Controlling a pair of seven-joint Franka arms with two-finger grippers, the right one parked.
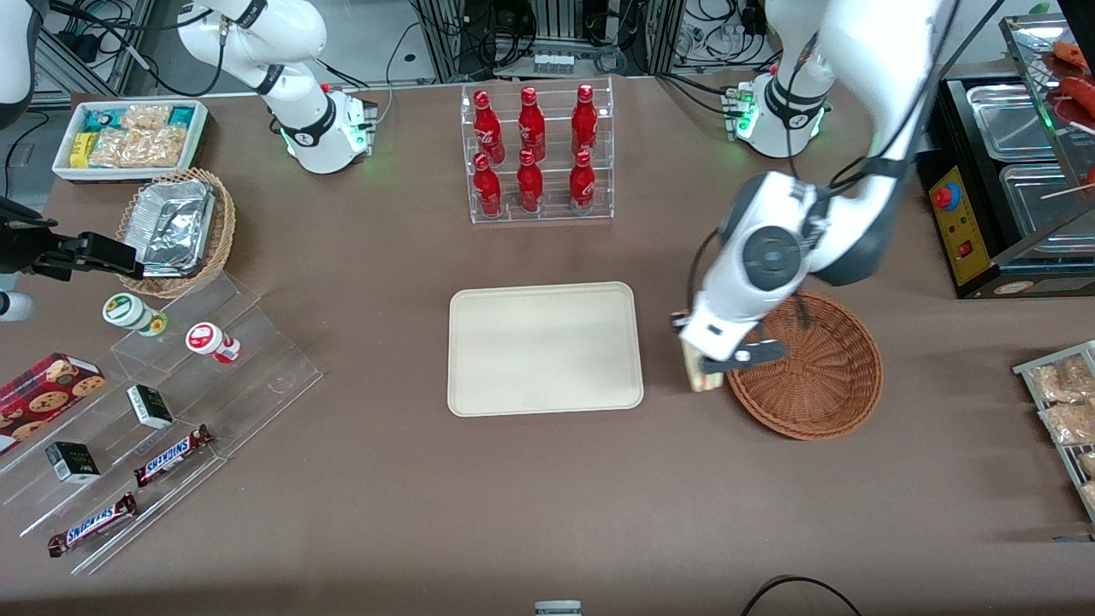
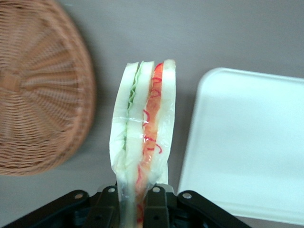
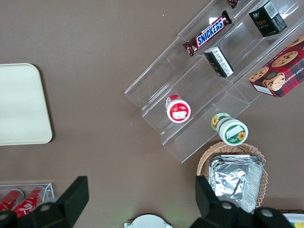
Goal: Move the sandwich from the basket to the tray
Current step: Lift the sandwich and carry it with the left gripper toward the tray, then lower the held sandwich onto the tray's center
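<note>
My left gripper [image 1: 703, 363] is shut on the clear-wrapped sandwich [image 1: 695, 370] and holds it above the bare table between the reddish-brown wicker basket [image 1: 817, 376] and the cream tray [image 1: 544, 347]. In the left wrist view the sandwich [image 2: 145, 137] stands on its edge between the black fingers [image 2: 157, 209], with its red and green filling stripes showing. The basket [image 2: 35, 95] and the tray [image 2: 247, 142] lie to either side of it. The basket holds nothing that I can see.
A clear rack of red bottles [image 1: 535, 154] stands farther from the front camera than the tray. Toward the parked arm's end lie a tan basket with a foil tray [image 1: 175, 227], a white snack bin [image 1: 128, 137] and clear steps with snacks [image 1: 171, 402]. A black warmer [image 1: 1009, 188] and bagged snacks [image 1: 1065, 402] sit at the working arm's end.
</note>
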